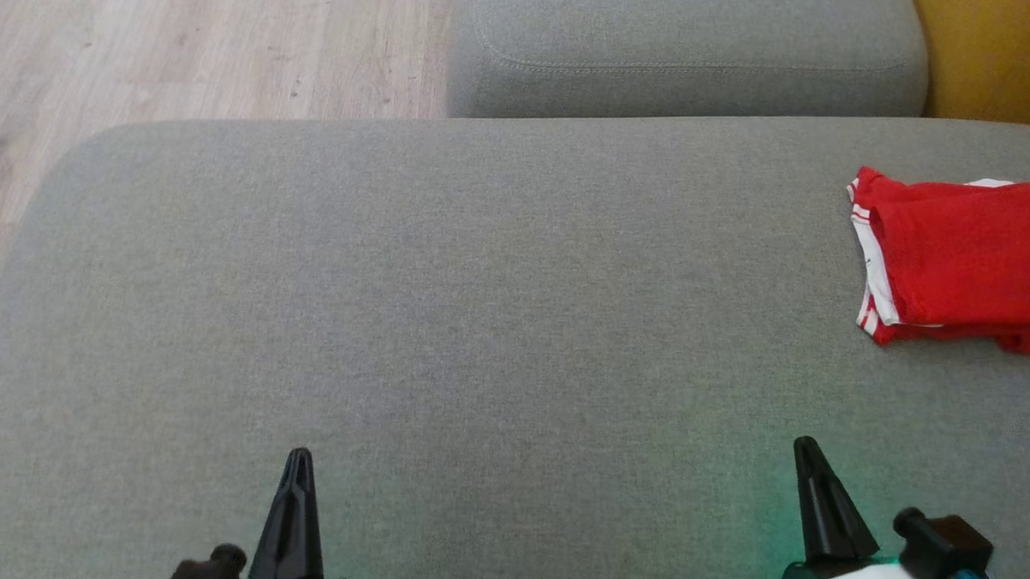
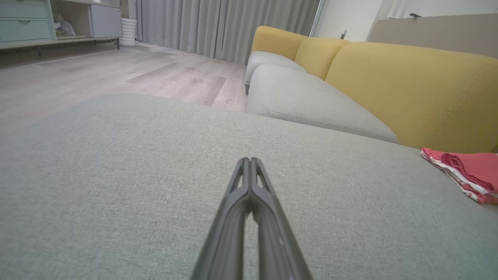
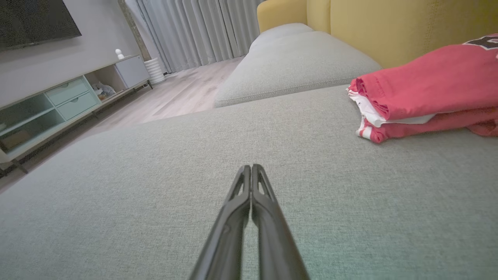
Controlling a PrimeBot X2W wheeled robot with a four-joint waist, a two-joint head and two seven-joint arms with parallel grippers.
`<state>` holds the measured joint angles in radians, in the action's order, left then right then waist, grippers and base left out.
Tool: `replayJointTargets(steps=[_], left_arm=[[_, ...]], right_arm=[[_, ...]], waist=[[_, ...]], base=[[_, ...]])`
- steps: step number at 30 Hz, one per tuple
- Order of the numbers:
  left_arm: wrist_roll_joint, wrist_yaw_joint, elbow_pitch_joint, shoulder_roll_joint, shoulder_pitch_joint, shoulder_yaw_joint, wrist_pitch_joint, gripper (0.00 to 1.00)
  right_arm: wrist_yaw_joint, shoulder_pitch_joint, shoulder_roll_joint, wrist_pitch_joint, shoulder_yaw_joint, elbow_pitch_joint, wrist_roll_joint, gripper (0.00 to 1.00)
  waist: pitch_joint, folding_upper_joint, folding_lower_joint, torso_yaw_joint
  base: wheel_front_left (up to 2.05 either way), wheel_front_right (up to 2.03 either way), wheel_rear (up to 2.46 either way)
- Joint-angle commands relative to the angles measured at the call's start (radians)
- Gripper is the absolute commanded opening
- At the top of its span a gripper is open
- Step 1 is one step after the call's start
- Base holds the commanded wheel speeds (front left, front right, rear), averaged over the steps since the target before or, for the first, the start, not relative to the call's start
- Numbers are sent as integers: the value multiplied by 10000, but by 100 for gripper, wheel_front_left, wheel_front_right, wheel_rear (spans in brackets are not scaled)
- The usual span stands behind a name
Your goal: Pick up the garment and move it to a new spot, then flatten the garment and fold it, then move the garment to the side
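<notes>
Both the left pincer (image 1: 298, 455) and right pincer (image 1: 805, 445) hover closed and empty; the folded red jersey (image 1: 961, 262) lies at the right of the sofa cushion (image 1: 480, 305), where a careless nudge might undo its folds.

A home living room: a grey-cushioned sofa (image 2: 311, 101) with yellow backrests (image 2: 408, 85), long grey curtains (image 2: 218, 27), wood-plank floor (image 2: 116, 74), a low media cabinet (image 3: 58, 105) beneath a wall-mounted television (image 3: 35, 19).

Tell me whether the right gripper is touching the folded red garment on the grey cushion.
Apart. The head view shows bare grey cushion between the right gripper and the folded red garment.
</notes>
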<state>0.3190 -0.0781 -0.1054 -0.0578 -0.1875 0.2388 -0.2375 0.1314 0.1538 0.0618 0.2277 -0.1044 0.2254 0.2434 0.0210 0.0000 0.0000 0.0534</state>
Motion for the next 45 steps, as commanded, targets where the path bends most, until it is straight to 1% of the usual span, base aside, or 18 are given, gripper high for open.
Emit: replayJointTargets(steps=[1, 39, 45], left_arm=[[248, 64, 260, -42, 341, -140, 32, 0], [4717, 756, -326, -225, 1219, -959, 946, 0], [5291, 843, -392, -237, 1329, -1084, 1079, 0]], right_arm=[[-1, -343, 70, -34, 64, -266, 284, 0], [-3, -1090, 201, -944, 502, -120, 4959, 0], [-3, -1187, 208, -1075, 575, -102, 5562, 0]], waist=[[-1, 0, 0, -5], [-61, 0, 0, -180], [-68, 0, 0, -204]], base=[[0, 0, 0], [0, 0, 0], [0, 0, 0]])
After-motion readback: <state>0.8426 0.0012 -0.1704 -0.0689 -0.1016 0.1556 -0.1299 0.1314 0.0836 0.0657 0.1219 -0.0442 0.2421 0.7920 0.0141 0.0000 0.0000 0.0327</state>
